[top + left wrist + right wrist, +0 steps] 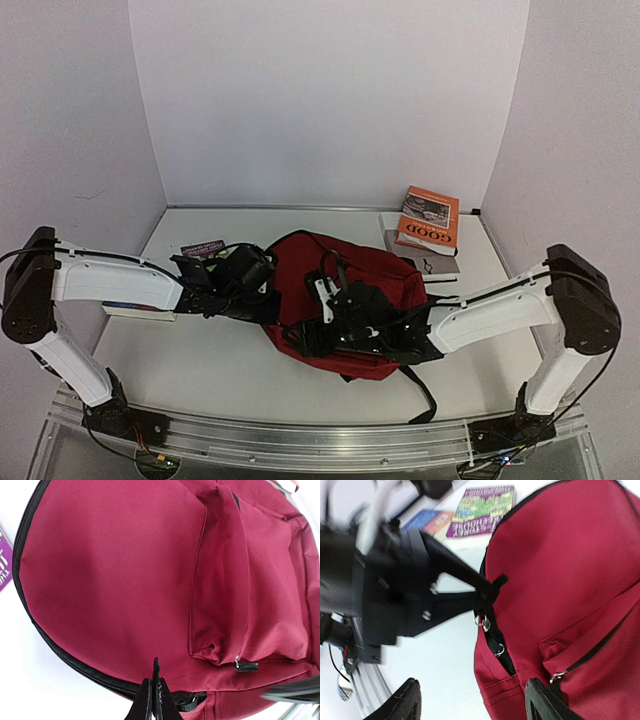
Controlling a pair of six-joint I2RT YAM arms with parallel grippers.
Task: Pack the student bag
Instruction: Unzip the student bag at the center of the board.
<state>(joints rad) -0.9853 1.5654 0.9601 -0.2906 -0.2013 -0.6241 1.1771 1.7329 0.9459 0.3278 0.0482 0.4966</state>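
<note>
At student bag [110, 575] rim, left gripper [153, 697] is pinching the zipper pull [155, 666], right gripper [472, 695] gaping empty; oblique tug risks slipping off.

Matt woven cloth, fine rough weave: large dark red backpack [125, 580]. Shiny metal: small silver zipper rings [481, 621]. Printed paper: purple magazine cover [480, 507]. Smooth, matt: white table [200, 350].
</note>
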